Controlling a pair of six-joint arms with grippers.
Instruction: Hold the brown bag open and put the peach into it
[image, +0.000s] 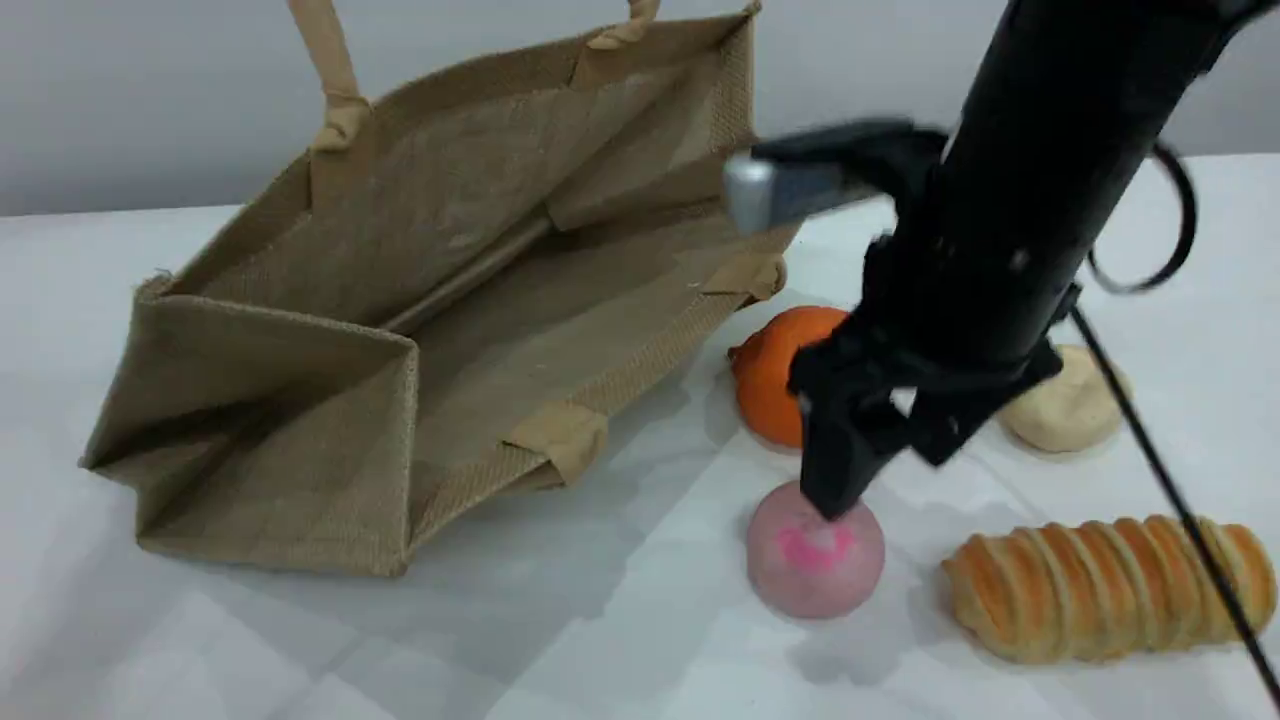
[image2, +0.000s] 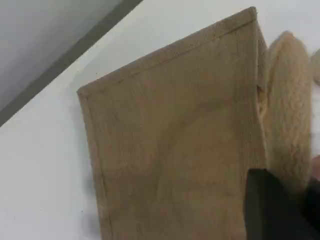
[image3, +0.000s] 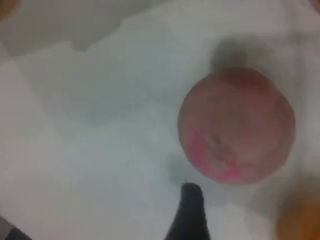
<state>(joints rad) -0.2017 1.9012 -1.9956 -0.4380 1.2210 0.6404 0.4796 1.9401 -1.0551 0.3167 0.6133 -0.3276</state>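
Observation:
The brown bag (image: 430, 300) lies on its side with its mouth gaping toward the front right. One beige handle (image: 325, 70) runs taut up out of the scene view. In the left wrist view my left gripper (image2: 295, 205) is shut on that handle (image2: 287, 110), beside the bag's outer wall (image2: 175, 140). The peach (image: 815, 550), pale pink with a bright pink blotch, rests on the table in front of the bag's mouth. My right gripper (image: 885, 480) hangs open just above it, one fingertip (image: 835, 500) at its top. The right wrist view shows the peach (image3: 235, 125) beyond a fingertip (image3: 189, 212).
An orange fruit (image: 775, 370) sits just behind the peach, close to the bag's rim. A cream-white lumpy ball (image: 1065, 405) lies to the right, partly behind the arm. A ridged bread loaf (image: 1110, 585) lies at the front right. A black cable (image: 1170, 490) crosses it.

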